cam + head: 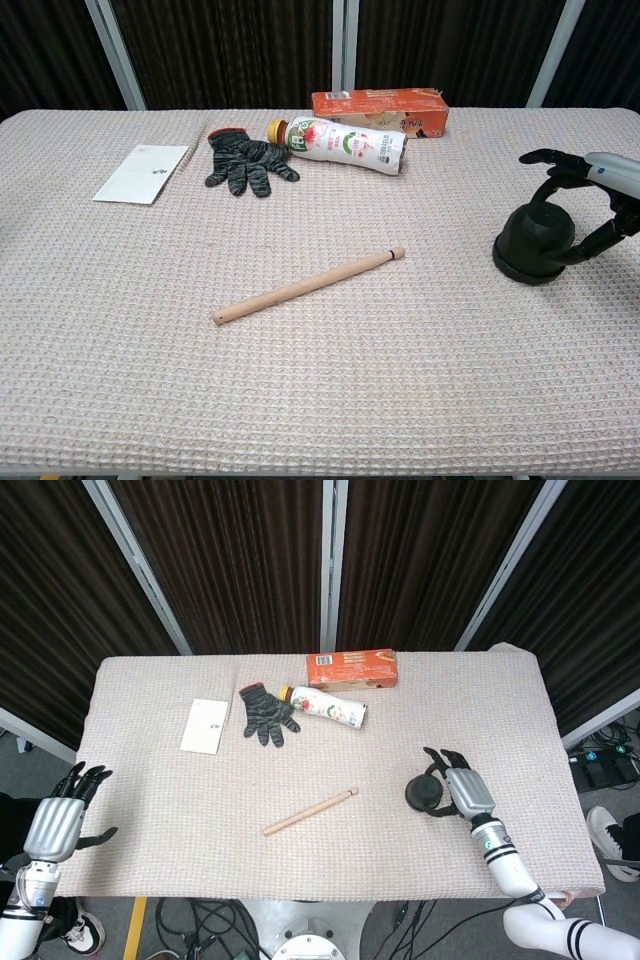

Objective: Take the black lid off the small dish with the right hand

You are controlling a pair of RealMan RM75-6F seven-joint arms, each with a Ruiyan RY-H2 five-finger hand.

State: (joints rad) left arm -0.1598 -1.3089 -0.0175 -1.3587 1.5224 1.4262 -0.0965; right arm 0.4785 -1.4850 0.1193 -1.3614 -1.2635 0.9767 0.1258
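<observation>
The black lid (422, 793) (535, 240) sits on the small dish at the table's right side; only a dark rim (520, 272) shows at its base. My right hand (462, 790) (590, 200) wraps it from the right. Its fingers (545, 170) curl down over the far side and top, and the thumb presses the near side. The lid rests low on the table. My left hand (62, 820) hangs off the table's near left corner, fingers spread, holding nothing.
A wooden stick (310, 811) (308, 285) lies mid-table. At the back lie a black glove (267, 715), a bottle on its side (325, 706), an orange box (352, 668) and a white card (205, 725). The table's right edge is close behind my right hand.
</observation>
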